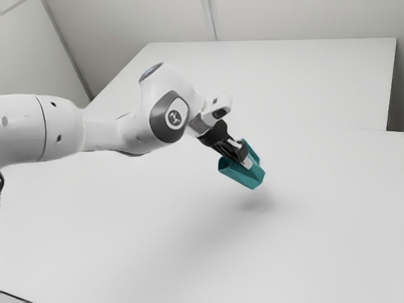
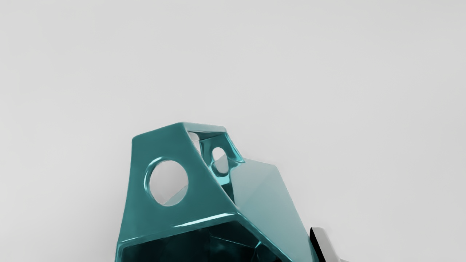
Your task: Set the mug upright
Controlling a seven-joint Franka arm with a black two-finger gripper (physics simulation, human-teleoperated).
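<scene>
From where I'm standing, the white, smooth-shelled arm [image 1: 101, 129] is reaching in from nine o'clock in the exterior view, and its black gripper [image 1: 242, 159] is pointing down toward about four o'clock. The pincer is clamping the wall of a teal faceted mug [image 1: 242, 174], one pale, black-edged finger [image 2: 323, 242] pressing on the outside and a small dark piece showing just within the mouth. The mug is hanging above the matte, pale grey table [image 1: 139, 221], and a soft shadow [image 1: 255, 201] is lying on the tabletop near six o'clock of it. The mug is tilting well over, almost onto its side: its open mouth is facing back toward the arm, around ten o'clock, while its base end is pointing toward four o'clock. Its angular handle [image 2: 160, 149] is sticking out from the body toward roughly one o'clock. In the wrist view, the handle's flat faces are meeting at crisp, bevelled edges, and round holes are opening through them. Glossy highlights are running along the rim, the cavity is looking nearly black, and one broad outer facet is catching a milky, paler sheen beside the finger.
</scene>
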